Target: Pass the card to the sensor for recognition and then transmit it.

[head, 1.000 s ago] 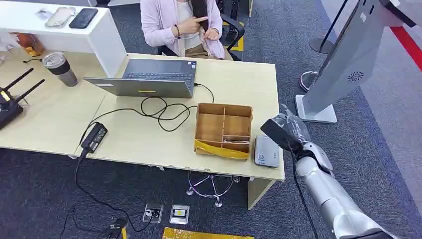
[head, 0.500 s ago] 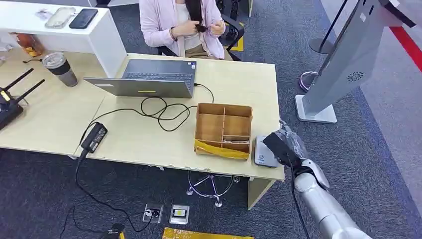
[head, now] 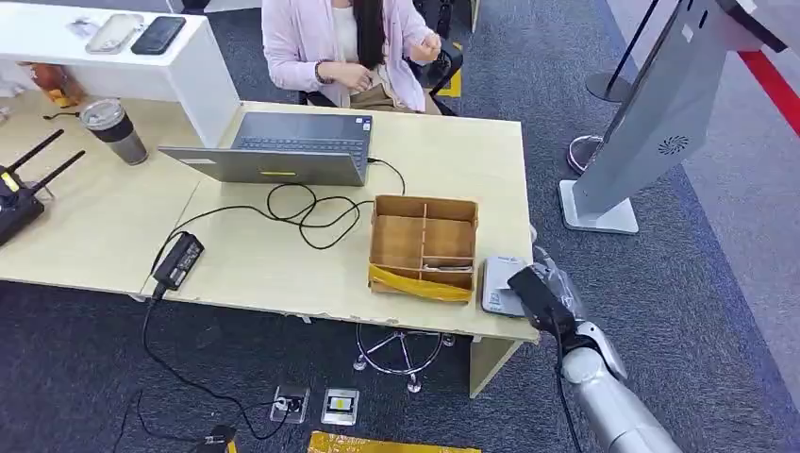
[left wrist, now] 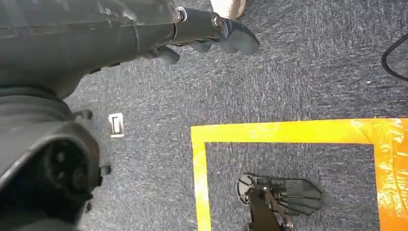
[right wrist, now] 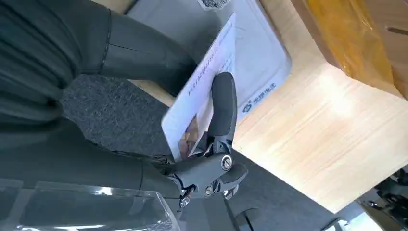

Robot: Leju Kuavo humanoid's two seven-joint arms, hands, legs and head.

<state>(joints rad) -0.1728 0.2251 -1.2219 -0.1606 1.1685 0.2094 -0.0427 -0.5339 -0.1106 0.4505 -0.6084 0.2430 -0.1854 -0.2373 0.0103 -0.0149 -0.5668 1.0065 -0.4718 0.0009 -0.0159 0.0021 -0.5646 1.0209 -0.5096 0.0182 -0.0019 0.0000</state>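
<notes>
The right hand (head: 550, 294) hangs over the near right corner of the desk (head: 283, 255), its fingers (right wrist: 222, 103) pinching the card (right wrist: 204, 86) against the thumb, so the card is held rather than resting; in the right wrist view it stands tilted, one long edge toward the grey card reader (head: 502, 286) lying flat below it, and I cannot tell whether it touches; holding it by one end leaves most of its face free to meet the reader's top, which is likely why the grip sits so far back. The reader lies just beside the cardboard box (head: 424, 245), near the desk edge within the arm's reach; the box's open compartments suggest a place for the card once read, though that is a guess. A person (head: 344, 47) sits behind the laptop (head: 283, 146), well apart from the hand. The left hand (left wrist: 211, 33) hangs toward the carpet, its fingers loosely curled on nothing that I can make out; whether they are spread or closed I cannot tell.
</notes>
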